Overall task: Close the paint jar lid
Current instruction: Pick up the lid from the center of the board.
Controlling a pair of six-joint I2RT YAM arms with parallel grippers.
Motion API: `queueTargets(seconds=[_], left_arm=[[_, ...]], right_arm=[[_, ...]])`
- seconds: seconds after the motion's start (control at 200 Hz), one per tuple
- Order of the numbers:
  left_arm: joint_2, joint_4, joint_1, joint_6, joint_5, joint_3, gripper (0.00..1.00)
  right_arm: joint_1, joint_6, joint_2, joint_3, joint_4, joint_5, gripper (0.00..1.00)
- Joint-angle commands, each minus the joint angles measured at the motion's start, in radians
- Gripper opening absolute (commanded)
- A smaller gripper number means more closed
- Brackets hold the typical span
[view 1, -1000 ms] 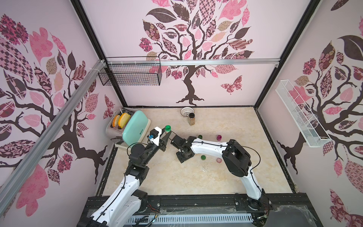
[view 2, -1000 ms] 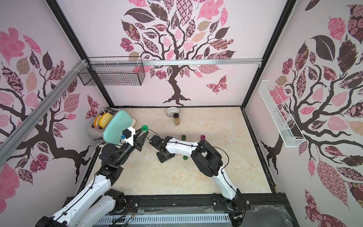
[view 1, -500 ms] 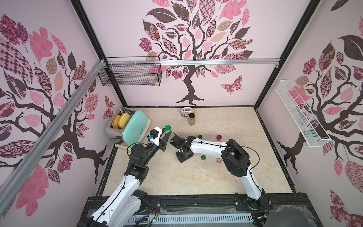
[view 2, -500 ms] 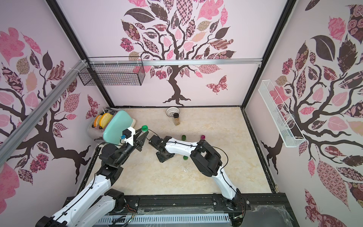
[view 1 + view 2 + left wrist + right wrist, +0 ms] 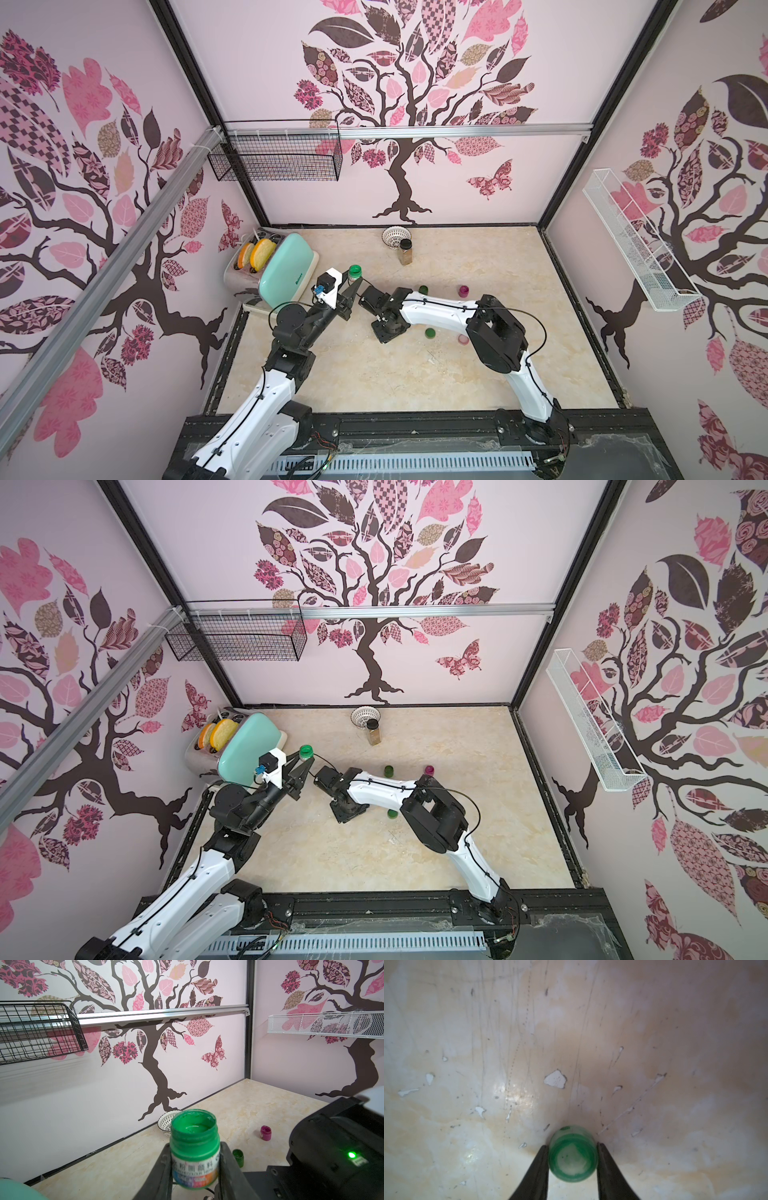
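Open paint jar, upright and holding green paint, clamped in the left gripper; green lid pinched in the right gripper, down at the desk.

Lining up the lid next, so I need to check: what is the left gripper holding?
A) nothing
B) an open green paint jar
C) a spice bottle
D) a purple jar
B: in the left wrist view the left gripper is shut on the green paint jar, whose mouth is open with no lid on it.
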Motion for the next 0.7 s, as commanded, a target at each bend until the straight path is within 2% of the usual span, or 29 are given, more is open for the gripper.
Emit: queueTargets(seconds=[0.0,0.24,0.455,0.545,0.695], left_arm=[[-0.011,0.011,0.003,0.002,0.028,-0.004,0.26],[-0.021,0.026,0.003,0.029,0.087,-0.009,0.24],[0.01,0.027,-0.009,0.043,0.185,0.007,0.24],[0.028,0.003,-0.039,0.066,0.211,0.02,0.23],[0.03,-0.068,-0.14,0.151,0.174,0.027,0.23]], right_arm=[[0.008,0.001,-0.006,0.029,-0.015,0.023,0.33],[-0.061,-0.032,-0.201,-0.065,-0.005,0.016,0.31],[-0.146,-0.131,-0.433,-0.122,-0.049,-0.026,0.32],[-0.163,-0.181,-0.515,-0.118,-0.088,-0.049,0.32],[-0.167,-0.241,-0.61,-0.075,-0.155,-0.117,0.33]])
